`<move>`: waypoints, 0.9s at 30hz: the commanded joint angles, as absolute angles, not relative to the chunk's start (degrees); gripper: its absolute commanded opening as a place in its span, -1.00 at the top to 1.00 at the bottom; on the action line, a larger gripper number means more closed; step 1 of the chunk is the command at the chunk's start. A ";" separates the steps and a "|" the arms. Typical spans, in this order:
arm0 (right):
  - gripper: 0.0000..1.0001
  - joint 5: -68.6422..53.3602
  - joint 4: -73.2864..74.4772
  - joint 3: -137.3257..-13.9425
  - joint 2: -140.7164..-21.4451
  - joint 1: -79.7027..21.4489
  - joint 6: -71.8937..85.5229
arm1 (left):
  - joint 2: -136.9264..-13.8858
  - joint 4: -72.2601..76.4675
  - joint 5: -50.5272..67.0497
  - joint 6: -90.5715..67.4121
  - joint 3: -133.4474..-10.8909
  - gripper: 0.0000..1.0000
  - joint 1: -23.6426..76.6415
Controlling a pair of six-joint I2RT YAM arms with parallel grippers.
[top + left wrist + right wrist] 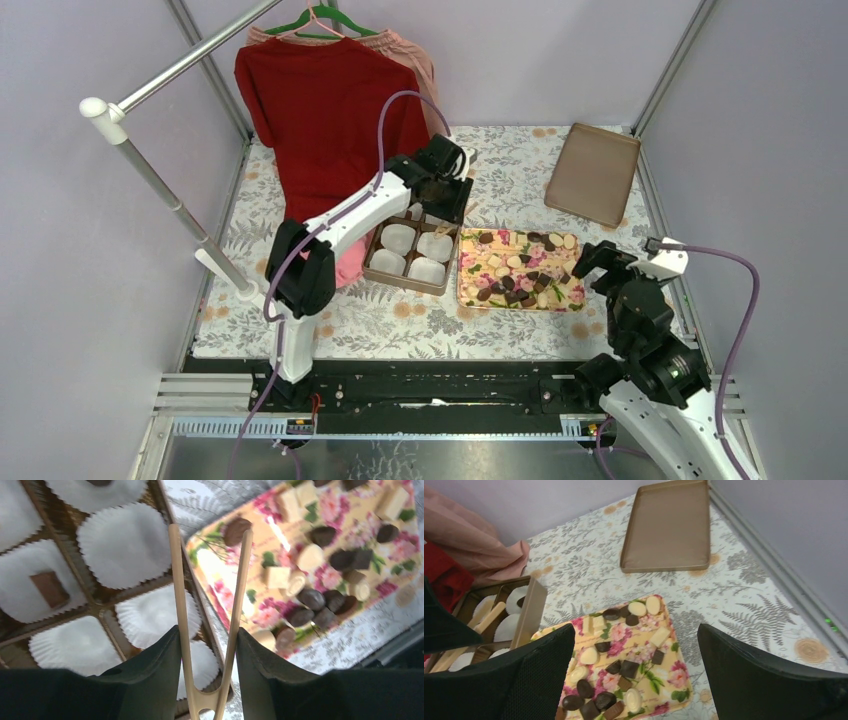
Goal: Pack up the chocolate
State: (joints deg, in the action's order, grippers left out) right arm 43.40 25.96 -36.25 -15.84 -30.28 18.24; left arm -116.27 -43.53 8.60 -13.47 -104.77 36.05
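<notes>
Currently your left gripper (206,650) is part-closed, pinching pale wooden tongs (182,605) between its pads. The tong tips are spread and carry nothing. A round dark chocolate (236,530) sits at the corner of the flower-patterned flat tray (671,675), just inside the right-hand tong tip, ahead of the jaws. The small dark and cream chocolate pieces (320,600) lie to the jaws' right. One square brown piece (49,589) is in a white crinkled paper cup (122,545) of the brown partitioned box (95,602), to their left.

Risks:
- An off-centre squeeze could flick that piece off the tray corner.
- The left tip hangs over a cup and may snag the paper.
- Thin tongs may twist in the pads.

Your right gripper (635,645) is wide open and empty just beyond the tray's right end, so watch for arm clash.
</notes>
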 commanded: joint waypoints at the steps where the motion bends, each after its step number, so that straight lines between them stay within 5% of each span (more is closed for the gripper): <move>1: -1.00 37.30 21.68 -38.14 -20.10 -30.55 24.26 | -112.06 -42.67 11.98 -14.16 -102.17 0.03 38.66; 27: -1.00 19.45 -8.94 -30.49 -47.32 -30.53 40.77 | -102.10 -38.72 16.17 -12.22 -92.75 0.05 51.39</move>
